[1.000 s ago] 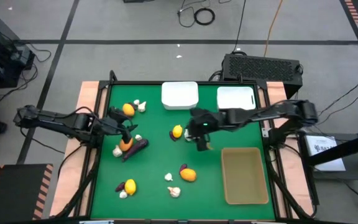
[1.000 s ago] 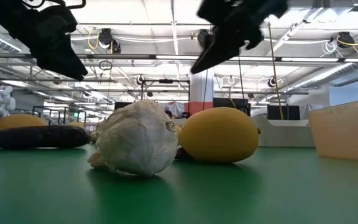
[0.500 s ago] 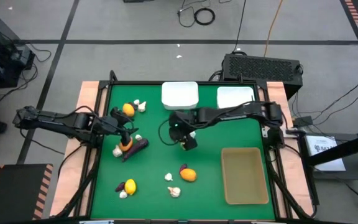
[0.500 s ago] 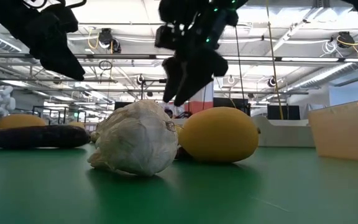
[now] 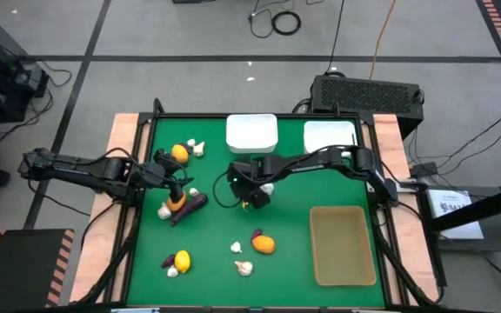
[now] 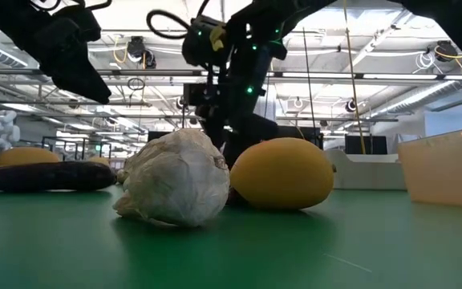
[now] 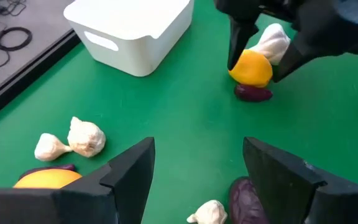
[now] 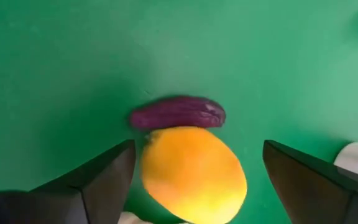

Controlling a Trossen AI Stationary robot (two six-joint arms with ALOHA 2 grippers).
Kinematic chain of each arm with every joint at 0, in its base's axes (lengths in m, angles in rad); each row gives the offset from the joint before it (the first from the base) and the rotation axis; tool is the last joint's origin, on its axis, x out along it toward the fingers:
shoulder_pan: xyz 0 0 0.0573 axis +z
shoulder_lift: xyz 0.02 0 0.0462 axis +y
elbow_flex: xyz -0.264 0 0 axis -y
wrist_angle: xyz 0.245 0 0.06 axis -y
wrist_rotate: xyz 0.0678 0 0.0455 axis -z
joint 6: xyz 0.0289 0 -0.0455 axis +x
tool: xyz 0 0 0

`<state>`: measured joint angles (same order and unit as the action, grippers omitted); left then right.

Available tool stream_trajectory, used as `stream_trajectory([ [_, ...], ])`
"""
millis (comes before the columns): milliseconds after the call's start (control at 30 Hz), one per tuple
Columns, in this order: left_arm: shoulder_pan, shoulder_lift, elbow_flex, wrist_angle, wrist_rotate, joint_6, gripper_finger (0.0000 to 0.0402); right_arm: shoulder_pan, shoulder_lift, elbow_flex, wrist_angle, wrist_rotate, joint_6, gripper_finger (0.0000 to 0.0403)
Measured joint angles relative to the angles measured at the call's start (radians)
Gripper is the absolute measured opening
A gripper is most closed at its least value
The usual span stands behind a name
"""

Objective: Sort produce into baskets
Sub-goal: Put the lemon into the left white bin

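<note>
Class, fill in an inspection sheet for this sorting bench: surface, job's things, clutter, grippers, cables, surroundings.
Surface: green table with wood edges.
Job's things: orange fruits, garlic bulbs and purple pieces scattered; two white bins and the tan tray hold nothing visible.
Clutter: nothing seen.
Grippers: right gripper open, straddling an orange fruit beside a purple piece; left gripper open over the left cluster.
Cables: coil on the floor.
Surroundings: black grilled box behind the table.

fruit (image 8: 194,174) touching eggplant piece (image 8: 177,113), between right gripper (image 8: 194,180) jaws
</note>
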<state>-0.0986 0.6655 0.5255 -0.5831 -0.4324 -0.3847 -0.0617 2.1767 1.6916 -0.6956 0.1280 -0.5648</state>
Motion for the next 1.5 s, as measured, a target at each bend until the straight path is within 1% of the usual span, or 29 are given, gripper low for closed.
stream_trajectory([
  [233, 0.0, 0.0, 0.0, 0.012, -0.013, 0.005, 0.0251, -0.039, 0.0, 0.001, -0.043, -0.006, 0.023, 0.0341],
  [367, 0.0, 0.0, 0.0, 0.028, -0.014, 0.007, 0.0251, -0.056, 0.0, 0.001, -0.05, -0.051, 0.04, 0.0339],
  [600, 0.0, 0.0, 0.0, 0.025, -0.014, 0.006, 0.0251, -0.057, 0.0, 0.001, -0.051, -0.055, 0.056, 0.0336],
  [700, 0.0, 0.0, 0.0, 0.025, -0.014, 0.006, 0.0251, -0.056, 0.001, 0.001, -0.05, -0.055, 0.057, 0.0317],
  [900, 0.0, 0.0, 0.0, 0.024, -0.014, 0.006, 0.0251, -0.056, 0.001, 0.001, -0.051, -0.054, 0.081, 0.0252],
  [1033, 0.0, 0.0, 0.0, 0.023, -0.014, 0.007, 0.0251, -0.056, -0.003, 0.001, -0.057, -0.054, 0.09, 0.0231],
  [1133, 0.0, 0.0, 0.0, 0.017, -0.014, 0.007, 0.0251, -0.054, -0.012, 0.012, -0.079, -0.051, 0.092, 0.023],
  [1300, 0.0, 0.0, 0.0, 0.016, -0.021, 0.008, 0.0251, -0.061, -0.062, 0.083, -0.133, -0.052, 0.096, 0.0238],
  [1500, 0.0, 0.0, 0.0, 0.015, -0.044, 0.008, 0.0251, -0.13, -0.114, 0.131, -0.134, -0.051, 0.094, 0.0239],
])
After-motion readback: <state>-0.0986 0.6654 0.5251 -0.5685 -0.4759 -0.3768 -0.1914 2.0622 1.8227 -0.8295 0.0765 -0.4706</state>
